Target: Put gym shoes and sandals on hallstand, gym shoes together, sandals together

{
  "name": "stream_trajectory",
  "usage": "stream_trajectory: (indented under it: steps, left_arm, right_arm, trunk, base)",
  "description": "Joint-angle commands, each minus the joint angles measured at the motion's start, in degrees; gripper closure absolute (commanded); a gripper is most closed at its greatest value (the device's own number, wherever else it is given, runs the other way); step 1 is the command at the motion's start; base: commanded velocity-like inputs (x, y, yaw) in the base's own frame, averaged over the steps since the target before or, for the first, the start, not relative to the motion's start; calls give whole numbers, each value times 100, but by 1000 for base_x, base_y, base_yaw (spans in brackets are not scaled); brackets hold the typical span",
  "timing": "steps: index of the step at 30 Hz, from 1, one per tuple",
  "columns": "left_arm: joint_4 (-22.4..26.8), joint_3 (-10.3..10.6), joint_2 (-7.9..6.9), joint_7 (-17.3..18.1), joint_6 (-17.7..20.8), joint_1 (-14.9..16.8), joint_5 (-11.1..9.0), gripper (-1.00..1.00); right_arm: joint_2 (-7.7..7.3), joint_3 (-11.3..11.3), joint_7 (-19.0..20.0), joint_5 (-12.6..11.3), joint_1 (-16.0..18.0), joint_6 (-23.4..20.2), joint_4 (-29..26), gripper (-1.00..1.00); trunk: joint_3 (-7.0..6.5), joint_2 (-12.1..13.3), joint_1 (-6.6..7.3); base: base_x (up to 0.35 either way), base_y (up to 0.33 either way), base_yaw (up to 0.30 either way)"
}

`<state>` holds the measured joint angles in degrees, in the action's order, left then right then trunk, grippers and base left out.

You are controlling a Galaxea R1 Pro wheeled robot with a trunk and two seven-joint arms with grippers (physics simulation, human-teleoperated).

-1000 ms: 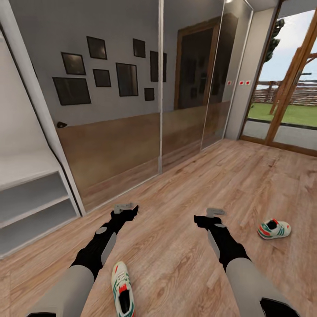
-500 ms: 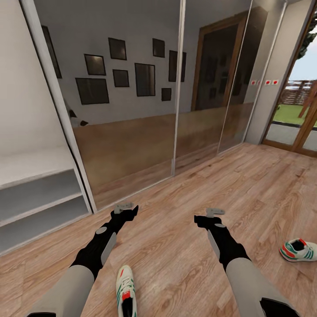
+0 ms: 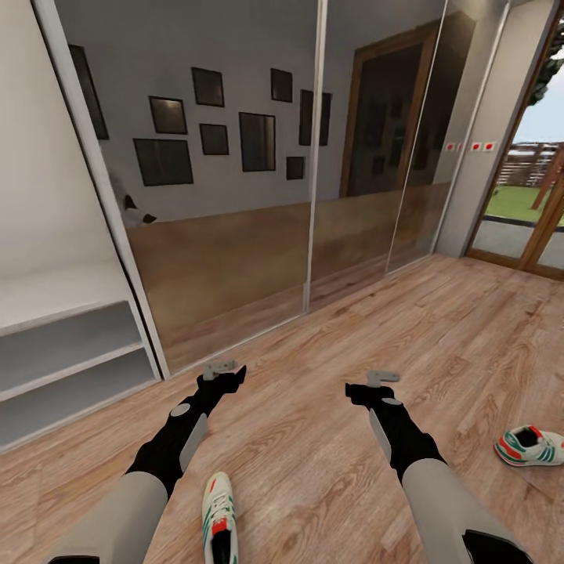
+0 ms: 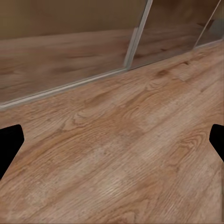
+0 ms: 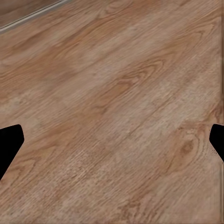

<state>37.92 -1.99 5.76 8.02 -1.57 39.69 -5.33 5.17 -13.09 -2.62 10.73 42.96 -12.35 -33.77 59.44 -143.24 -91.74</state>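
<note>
One cream-white gym shoe (image 3: pixel 217 523) with green stripes lies on the wood plank floor (image 3: pixel 313 439) between my two forearms, close to my base. The other gym shoe (image 3: pixel 529 446) lies on the floor at the far right. The pale hallstand (image 3: pixel 63 345) with its two open shelf levels stands at the left, with no shoes on the part in view. My left gripper (image 3: pixel 222 370) (image 4: pixel 112 144) and right gripper (image 3: pixel 381 378) (image 5: pixel 112 144) both hover over bare floor, open and holding nothing. The sandals are out of view.
Mirrored sliding doors (image 3: pixel 235 196) run along the wall ahead, reflecting framed pictures and the floor. A glazed door (image 3: pixel 533 211) to a garden stands at the far right. Open floor stretches ahead and to the right of my arms.
The whole picture has shifted right, so the camera has turned left: more of the hallstand shows, and the right shoe sits nearer the edge. Both arms hold the same pose.
</note>
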Motion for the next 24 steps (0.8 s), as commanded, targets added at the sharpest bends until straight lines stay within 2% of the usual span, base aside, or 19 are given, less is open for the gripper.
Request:
stream_trajectory:
  steps: [1, 24]
  left_arm:
    - [-4, -21, 4, 42, -2, 3, -56, -100]
    - [-4, -21, 4, 42, -1, 3, -56, -100]
  right_arm:
    - [8, -26, 8, 57, 2, -31, -12, -100]
    - [10, -19, 7, 52, 2, -31, -16, -100]
  trunk:
    - [5, -2, 1]
    - [5, -2, 1]
  base:
    - [0, -218, 0]
    - [0, -37, 0]
